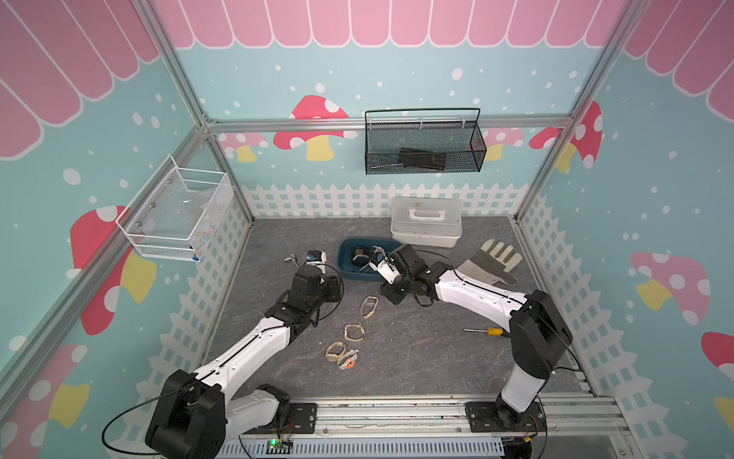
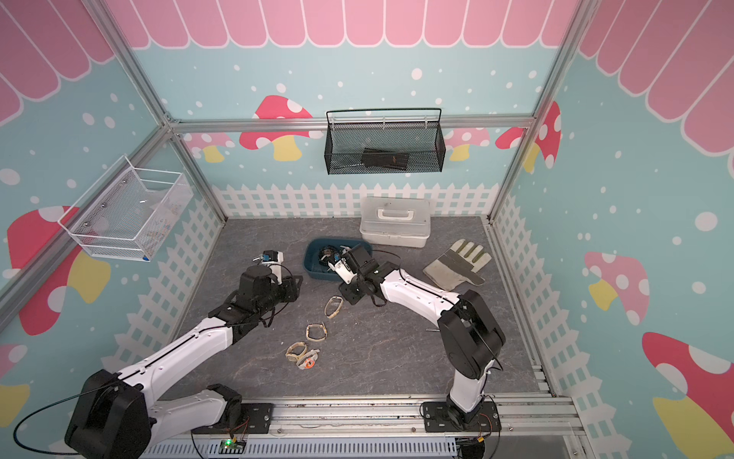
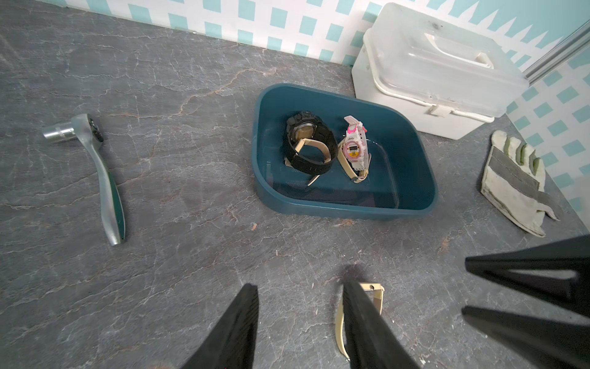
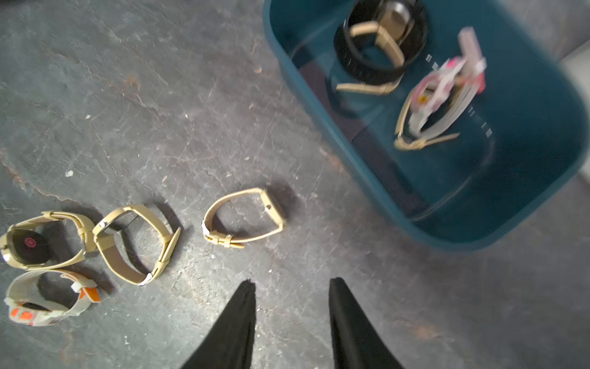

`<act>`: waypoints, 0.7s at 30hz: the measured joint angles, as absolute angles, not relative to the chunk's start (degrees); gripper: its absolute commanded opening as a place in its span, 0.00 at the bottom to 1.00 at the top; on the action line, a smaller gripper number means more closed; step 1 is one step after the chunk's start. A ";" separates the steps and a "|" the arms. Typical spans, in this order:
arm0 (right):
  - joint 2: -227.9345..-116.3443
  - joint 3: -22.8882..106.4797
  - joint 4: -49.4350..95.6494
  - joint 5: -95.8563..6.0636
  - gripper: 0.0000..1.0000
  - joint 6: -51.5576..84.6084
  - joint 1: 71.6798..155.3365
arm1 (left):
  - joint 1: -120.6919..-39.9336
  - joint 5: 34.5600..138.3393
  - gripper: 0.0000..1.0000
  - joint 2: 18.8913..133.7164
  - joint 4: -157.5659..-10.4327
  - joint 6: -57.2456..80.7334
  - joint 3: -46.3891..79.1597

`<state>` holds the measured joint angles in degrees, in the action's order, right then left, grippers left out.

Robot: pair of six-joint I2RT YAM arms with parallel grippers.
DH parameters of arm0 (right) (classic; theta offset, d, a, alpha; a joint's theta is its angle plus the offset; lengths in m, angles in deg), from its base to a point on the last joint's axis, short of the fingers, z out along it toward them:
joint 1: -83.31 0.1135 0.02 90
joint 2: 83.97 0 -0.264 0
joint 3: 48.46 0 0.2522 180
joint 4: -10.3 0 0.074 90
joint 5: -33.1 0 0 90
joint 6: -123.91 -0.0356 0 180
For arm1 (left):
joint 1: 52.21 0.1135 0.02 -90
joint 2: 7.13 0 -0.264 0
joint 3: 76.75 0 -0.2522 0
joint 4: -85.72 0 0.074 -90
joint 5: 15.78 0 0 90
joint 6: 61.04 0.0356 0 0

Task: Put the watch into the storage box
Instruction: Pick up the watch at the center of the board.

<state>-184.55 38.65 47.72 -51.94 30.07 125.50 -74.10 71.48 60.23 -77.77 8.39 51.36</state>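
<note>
right wrist view: the right claw (image 4: 289, 281) is being held with its fingers parted and nothing between them, above bare table (image 4: 127, 96) just beside the storage box (image 4: 526, 198). the left claw (image 3: 300, 282) is likewise being held open and empty, further to the left. the box is sitting at the far middle of the table, just near of a white case (image 3: 424, 73), and a black watch (image 3: 308, 143) and a pink watch (image 3: 352, 148) are lying in it. four more are lying on the table, and the tan watch (image 4: 244, 219) closest to the box is judged to be next. it is best approached from above, with the fingers set across one side of the strap loop rather than over the face. the claw should be closed gently, and the watch carried clear of the rim before being released.
</note>
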 measured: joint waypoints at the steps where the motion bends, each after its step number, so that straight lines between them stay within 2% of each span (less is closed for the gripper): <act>1: -184.62 37.95 47.70 -51.97 0.45 29.09 125.83 | -74.15 71.48 0.47 60.40 -77.75 8.39 51.36; 21: -197.31 44.64 46.89 -54.37 0.46 22.66 128.21 | -74.78 71.48 0.47 61.34 -77.25 8.39 51.32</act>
<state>-197.31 44.64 46.89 -54.37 22.66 128.21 -74.78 71.48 61.34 -77.25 8.39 51.32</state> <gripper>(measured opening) 0.459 0.470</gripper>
